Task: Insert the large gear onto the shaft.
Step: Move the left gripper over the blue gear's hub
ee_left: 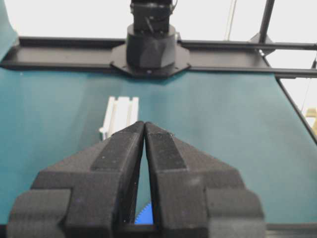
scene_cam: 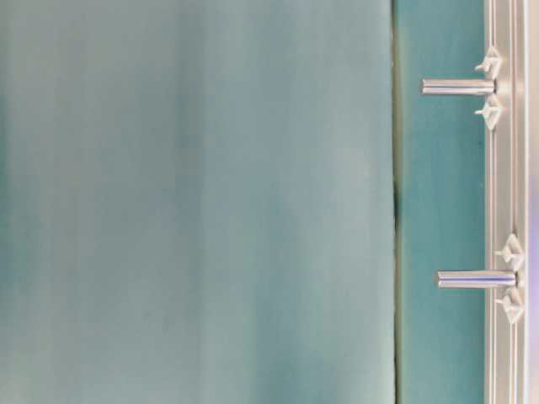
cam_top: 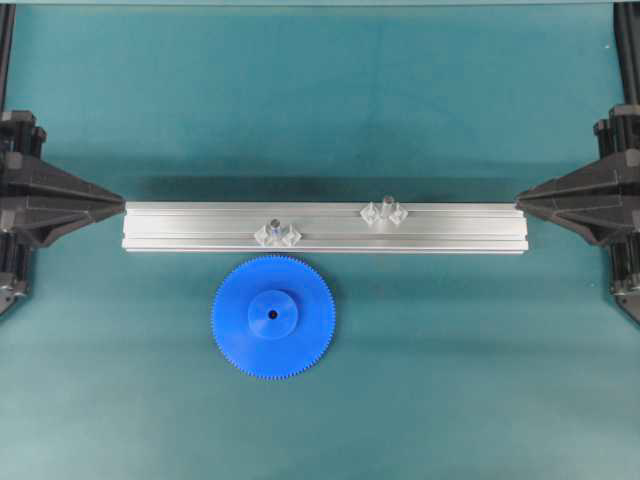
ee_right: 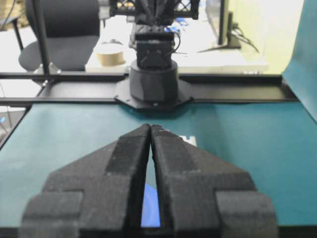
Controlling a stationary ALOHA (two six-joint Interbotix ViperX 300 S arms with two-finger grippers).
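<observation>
Lying flat on the teal worktop [cam_top: 420, 400], the blue gear [cam_top: 273, 317] sits just at six o'clock of the rail [cam_top: 200, 228], below the left shaft [cam_top: 274, 227]. Left hand [cam_top: 118, 204] and right hand [cam_top: 522, 200] have fingertips pressed together, gripping nothing.

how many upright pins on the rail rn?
2. One pin sits left of centre on the aluminium rail, just above the blue gear; the other pin is right of centre, nearer the rail's far edge. None appears hidden.
</observation>
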